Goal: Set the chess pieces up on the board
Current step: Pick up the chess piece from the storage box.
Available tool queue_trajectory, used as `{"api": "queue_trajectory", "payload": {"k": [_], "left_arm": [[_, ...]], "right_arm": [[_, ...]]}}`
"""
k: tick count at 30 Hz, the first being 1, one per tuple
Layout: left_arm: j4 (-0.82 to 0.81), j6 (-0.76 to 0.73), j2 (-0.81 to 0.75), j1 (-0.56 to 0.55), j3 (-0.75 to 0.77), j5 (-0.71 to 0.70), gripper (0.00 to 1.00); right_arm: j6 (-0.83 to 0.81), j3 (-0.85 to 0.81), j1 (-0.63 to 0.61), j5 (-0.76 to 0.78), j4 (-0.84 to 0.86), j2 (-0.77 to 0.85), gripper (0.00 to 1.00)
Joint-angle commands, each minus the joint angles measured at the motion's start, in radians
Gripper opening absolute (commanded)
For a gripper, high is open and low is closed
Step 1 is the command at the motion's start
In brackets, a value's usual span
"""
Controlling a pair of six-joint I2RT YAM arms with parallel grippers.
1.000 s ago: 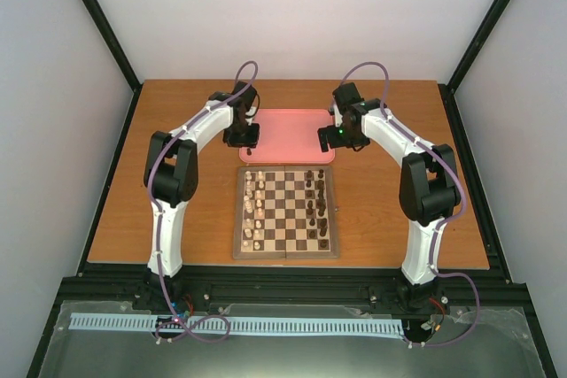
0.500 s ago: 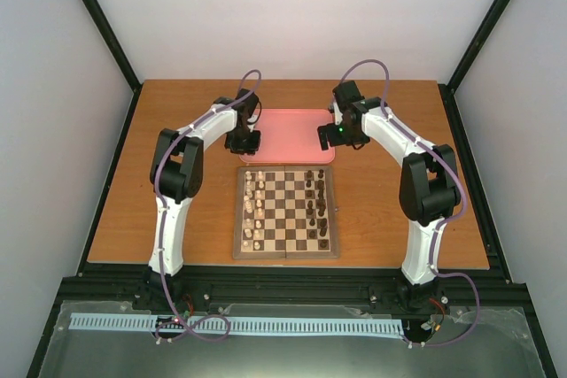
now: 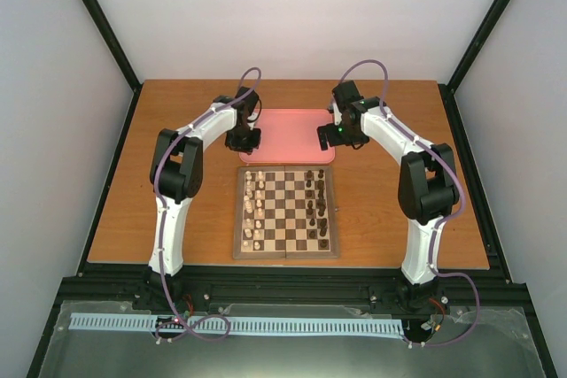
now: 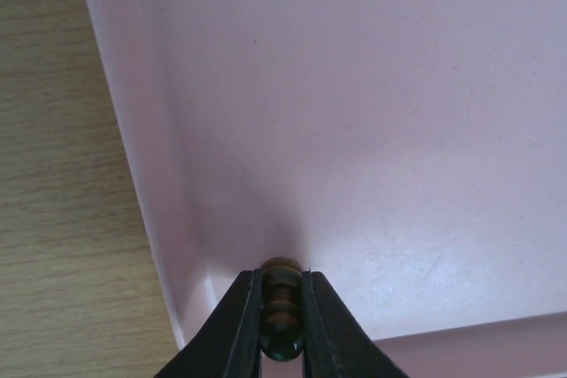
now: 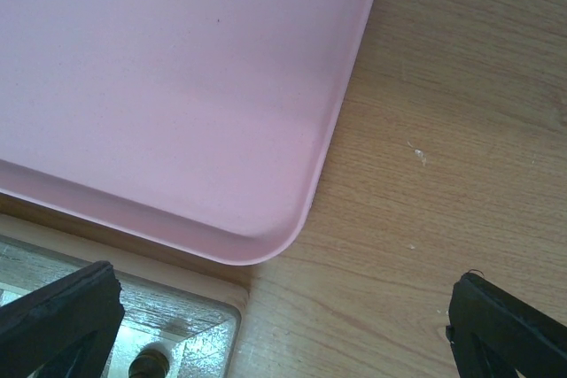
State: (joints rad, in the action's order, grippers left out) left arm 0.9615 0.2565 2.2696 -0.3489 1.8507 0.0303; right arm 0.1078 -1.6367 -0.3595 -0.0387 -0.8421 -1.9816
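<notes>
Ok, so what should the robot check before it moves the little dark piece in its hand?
1. Left hand shut on the dark chess piece: ok.
2. Piece lifted clear of the pink tray: cannot tell.
3. Right hand open and holding nothing: ok.
4. Board lying flat and square in front of the arms: ok.
5. A free square waiting on the board's dark side: cannot tell, the pieces there are too small.

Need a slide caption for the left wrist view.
Left gripper pinching a dark chess piece at the pink tray, near its edge by the wooden table.
</notes>
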Motion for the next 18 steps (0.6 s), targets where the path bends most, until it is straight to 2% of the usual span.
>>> {"api": "queue_trajectory", "payload": {"k": [1, 3, 10, 13, 18], "left_arm": [[0.008, -0.003, 0.002, 0.003, 0.043, -0.001, 0.05], [0.014, -0.005, -0.002, 0.002, 0.050, -0.003, 0.01], [0.104, -0.018, -0.092, -0.034, 0.088, 0.002, 0.01], [0.174, -0.035, -0.204, -0.103, 0.099, 0.029, 0.01], [0.263, -0.011, -0.376, -0.283, 0.046, 0.149, 0.01]], "right_arm": [[-0.016, -0.023, 0.002, 0.002, -0.011, -0.014, 1.00], [-0.014, -0.022, 0.003, 0.001, -0.011, -0.014, 1.00], [-0.015, -0.022, 0.002, 0.005, -0.009, -0.006, 1.00], [-0.013, -0.018, 0.002, 0.007, -0.009, -0.001, 1.00], [-0.013, -0.005, 0.003, 0.018, -0.004, 0.008, 1.00]]}}
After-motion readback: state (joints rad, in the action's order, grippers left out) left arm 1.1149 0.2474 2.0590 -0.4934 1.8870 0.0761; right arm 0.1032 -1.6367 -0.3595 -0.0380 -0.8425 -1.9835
